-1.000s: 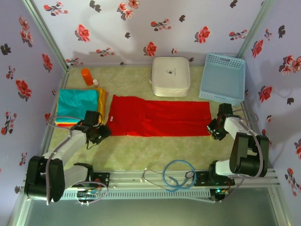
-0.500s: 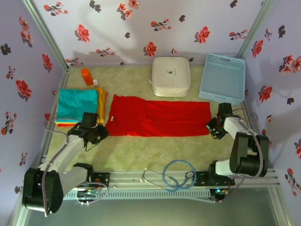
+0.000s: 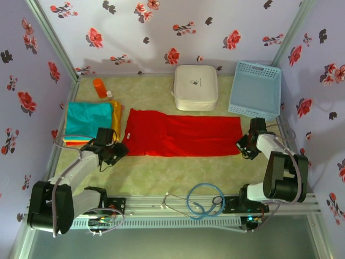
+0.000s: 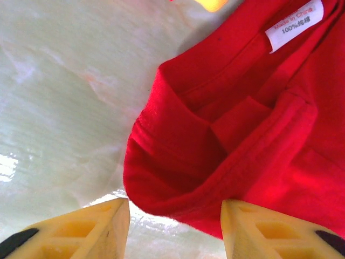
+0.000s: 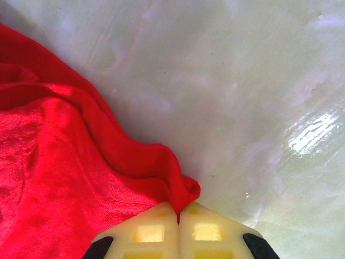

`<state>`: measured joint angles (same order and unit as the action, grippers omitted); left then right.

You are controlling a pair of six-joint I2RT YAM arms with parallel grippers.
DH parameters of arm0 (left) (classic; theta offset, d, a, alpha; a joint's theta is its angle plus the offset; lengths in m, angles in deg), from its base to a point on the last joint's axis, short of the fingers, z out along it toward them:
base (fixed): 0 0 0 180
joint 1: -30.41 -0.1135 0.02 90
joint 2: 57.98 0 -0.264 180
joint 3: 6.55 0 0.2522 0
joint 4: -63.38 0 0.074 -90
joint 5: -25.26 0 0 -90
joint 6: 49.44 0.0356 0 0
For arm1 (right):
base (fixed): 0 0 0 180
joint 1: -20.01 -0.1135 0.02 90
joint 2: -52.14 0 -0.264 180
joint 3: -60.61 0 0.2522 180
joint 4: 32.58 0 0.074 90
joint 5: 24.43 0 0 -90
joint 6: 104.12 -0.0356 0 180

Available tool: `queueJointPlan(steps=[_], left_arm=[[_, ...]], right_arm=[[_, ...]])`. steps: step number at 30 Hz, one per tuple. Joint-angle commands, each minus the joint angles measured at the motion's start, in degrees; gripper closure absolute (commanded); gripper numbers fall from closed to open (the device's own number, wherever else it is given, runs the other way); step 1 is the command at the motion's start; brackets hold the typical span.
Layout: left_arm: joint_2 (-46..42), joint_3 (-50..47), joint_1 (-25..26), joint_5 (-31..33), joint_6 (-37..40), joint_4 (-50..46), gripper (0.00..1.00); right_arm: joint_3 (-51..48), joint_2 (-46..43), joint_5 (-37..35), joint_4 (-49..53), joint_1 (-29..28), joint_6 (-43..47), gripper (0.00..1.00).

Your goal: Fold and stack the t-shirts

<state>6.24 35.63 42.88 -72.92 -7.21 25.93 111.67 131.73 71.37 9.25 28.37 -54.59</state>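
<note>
A large red t-shirt (image 3: 180, 134) lies folded into a long strip across the middle of the table. My left gripper (image 3: 119, 151) stands open at its near left corner, the collar end (image 4: 215, 145) bulging between the yellow fingers (image 4: 102, 229) without being pinched. My right gripper (image 3: 242, 148) is shut on the shirt's near right corner (image 5: 180, 189), a small fold of red cloth squeezed between the pads. A folded stack with a teal t-shirt (image 3: 88, 119) on top and orange and yellow edges (image 3: 117, 120) beneath sits at the left.
A white rounded-square case (image 3: 195, 87) and a light blue lattice basket (image 3: 255, 89) stand at the back. An orange bottle (image 3: 99, 87) lies at the back left. Cables (image 3: 202, 199) loop over the front rail.
My left gripper moved a little rightward toward the red shirt's near left corner. The right gripper has held still on its corner.
</note>
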Motion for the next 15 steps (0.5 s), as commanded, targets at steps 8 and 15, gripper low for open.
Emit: queueJointPlan(steps=[8,15], left_arm=[[2.47,-1.50,0.03,1.07,-0.59,5.81,0.65],[3.01,-2.09,-0.41,4.37,0.67,5.90,0.91]], right_arm=[[-0.27,2.09,0.13,1.19,0.03,0.78,1.00],[0.55,1.84,0.11,3.37,0.25,1.50,1.00]])
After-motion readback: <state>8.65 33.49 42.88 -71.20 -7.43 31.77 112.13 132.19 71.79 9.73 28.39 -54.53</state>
